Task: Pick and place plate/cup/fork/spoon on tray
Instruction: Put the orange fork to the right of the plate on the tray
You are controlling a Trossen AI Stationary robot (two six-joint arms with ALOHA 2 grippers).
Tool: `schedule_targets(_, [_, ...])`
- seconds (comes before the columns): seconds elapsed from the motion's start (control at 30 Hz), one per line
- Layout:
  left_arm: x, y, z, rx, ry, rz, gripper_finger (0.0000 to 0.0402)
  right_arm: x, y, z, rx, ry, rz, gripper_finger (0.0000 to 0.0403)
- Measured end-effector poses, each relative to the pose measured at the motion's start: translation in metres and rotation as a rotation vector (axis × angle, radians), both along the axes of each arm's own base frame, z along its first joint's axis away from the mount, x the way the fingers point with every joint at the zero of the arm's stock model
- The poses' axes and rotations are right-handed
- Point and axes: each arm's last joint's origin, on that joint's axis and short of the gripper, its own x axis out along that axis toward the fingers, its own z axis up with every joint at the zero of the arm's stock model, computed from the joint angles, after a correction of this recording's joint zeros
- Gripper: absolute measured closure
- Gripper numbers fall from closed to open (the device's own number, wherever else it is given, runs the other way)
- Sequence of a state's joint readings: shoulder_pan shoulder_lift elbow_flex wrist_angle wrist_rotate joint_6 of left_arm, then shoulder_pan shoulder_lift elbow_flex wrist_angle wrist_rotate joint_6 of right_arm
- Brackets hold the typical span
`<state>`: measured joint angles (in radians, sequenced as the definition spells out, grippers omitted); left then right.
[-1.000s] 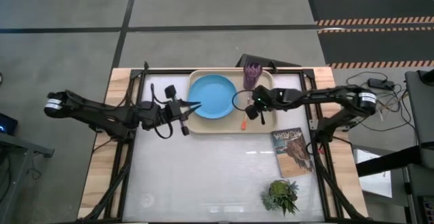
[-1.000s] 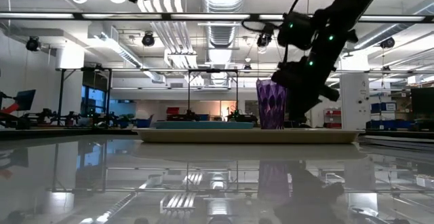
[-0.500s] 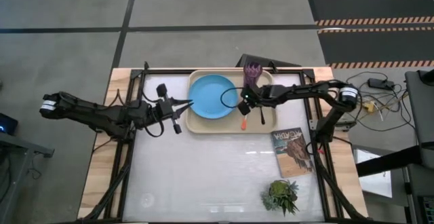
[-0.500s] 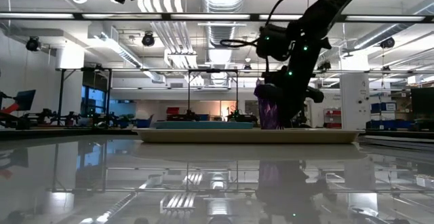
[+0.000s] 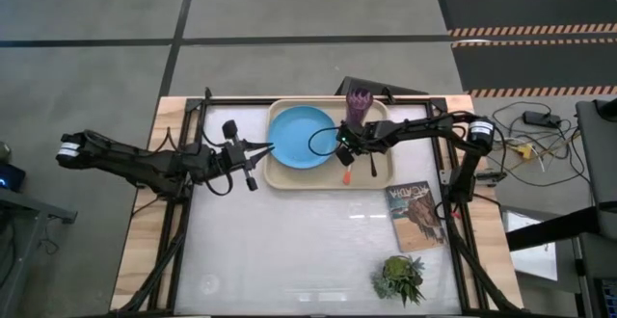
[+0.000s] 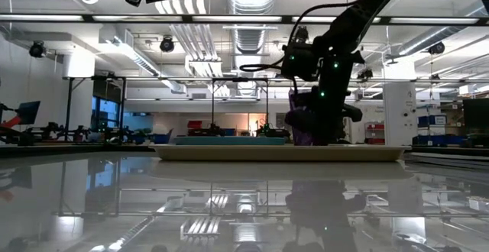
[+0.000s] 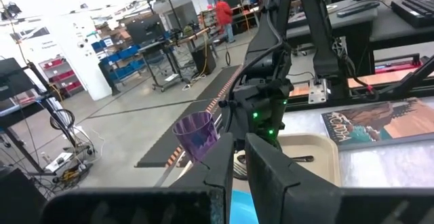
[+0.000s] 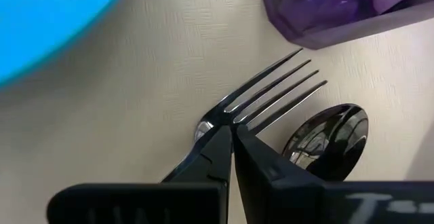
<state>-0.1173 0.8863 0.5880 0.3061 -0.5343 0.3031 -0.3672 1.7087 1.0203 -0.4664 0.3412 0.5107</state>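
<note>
Cream tray (image 5: 378, 176) at the far middle of the worktop (image 5: 308, 251), carrying all four task items. Light-blue plate (image 5: 297, 137) on the tray's left half; purple cup (image 5: 359, 106) upright at the far rim (translucent, ribbed). Fork (image 8: 261, 98) lying flat on the tray floor, tines toward the cup, orange handle end (image 5: 345, 174) toward the near rim. Dark spoon (image 8: 329, 132) just beside the fork, bowl level with the tines. Right gripper (image 5: 347, 150) low over the tray between plate and cup, jaws closed together just above the fork's neck, gripping nothing. Left gripper (image 5: 262, 151) hovering at the tray's left edge, tips near the plate rim, jaws closed and empty. Picture book (image 5: 415, 216) and potted plant (image 5: 398, 277) on the worktop's right side, the book right at the tray's near-right corner.
</note>
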Motion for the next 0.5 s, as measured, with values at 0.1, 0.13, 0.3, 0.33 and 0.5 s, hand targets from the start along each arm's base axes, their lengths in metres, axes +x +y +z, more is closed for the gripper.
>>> schedule_targets(0.1, [0.0, 0.0, 0.0, 0.0, -0.001, 0.0, 0.0379, 0.001, 0.0, -0.002, -0.008, 0.009, 0.024, 0.0394])
schedule_targets(0.13, [0.0, 0.0, 0.0, 0.0, -0.002, 0.0, 0.0379, 0.002, -0.001, -0.002, -0.012, 0.01, 0.038, 0.0394])
schedule_targets(0.3, [0.0, 0.0, 0.001, -0.001, -0.009, 0.001, 0.0379, 0.006, -0.002, -0.001, -0.043, -0.011, 0.104, 0.0394])
schedule_targets(0.33, [0.0, 0.0, 0.001, -0.001, -0.009, 0.001, 0.0379, 0.007, -0.002, 0.0, -0.048, -0.015, 0.113, 0.0394])
schedule_targets(0.5, [0.0, 0.0, 0.001, -0.001, -0.009, 0.001, 0.0379, 0.011, -0.003, 0.004, -0.065, -0.016, 0.152, 0.0394])
